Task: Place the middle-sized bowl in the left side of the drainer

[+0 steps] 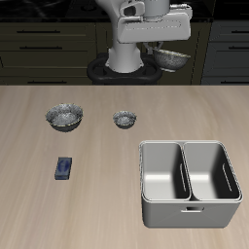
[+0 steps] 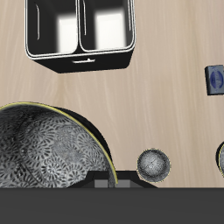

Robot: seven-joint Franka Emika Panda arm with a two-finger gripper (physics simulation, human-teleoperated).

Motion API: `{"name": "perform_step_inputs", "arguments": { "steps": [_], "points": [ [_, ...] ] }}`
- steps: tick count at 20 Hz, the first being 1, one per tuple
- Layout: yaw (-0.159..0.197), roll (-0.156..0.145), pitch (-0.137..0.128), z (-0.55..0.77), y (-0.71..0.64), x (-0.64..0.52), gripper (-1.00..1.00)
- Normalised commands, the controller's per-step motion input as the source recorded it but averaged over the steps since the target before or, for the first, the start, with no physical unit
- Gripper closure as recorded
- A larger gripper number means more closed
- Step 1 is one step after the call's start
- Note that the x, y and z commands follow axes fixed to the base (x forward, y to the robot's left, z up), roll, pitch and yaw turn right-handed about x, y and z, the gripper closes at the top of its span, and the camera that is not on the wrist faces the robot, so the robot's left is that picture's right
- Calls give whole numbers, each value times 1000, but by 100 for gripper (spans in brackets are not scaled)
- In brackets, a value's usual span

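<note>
The gripper [image 1: 167, 60] holds the middle-sized bowl [image 1: 173, 58] aloft near the robot's base. Both compartments of the drainer [image 1: 189, 207] hold nothing; two other bowls [image 1: 66, 118] [image 1: 124, 120] sit on the surface [image 1: 97, 195].

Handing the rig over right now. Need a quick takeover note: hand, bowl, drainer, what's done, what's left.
Hand: shut on the middle-sized bowl, held high at the table's back, near the robot's base.
Drainer: near the table's front edge, both compartments empty.
Widest bowl and smallest bowl: on the table, not part of the job.
Done: pickup.
Left: carry the bowl over the drainer, lower it into the left side, release.
</note>
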Motion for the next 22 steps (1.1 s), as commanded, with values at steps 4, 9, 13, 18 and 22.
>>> {"name": "perform_step_inputs", "arguments": {
  "steps": [4, 9, 13, 18, 22],
  "points": [
    [6, -5, 2, 43, 76, 299, 100],
    [22, -10, -17, 128, 112, 354, 100],
    [8, 10, 2, 1, 185, 263, 100],
    [-16, -9, -13, 112, 55, 249, 100],
    [-40, -31, -2, 108, 8, 365, 100]
  ]
}}
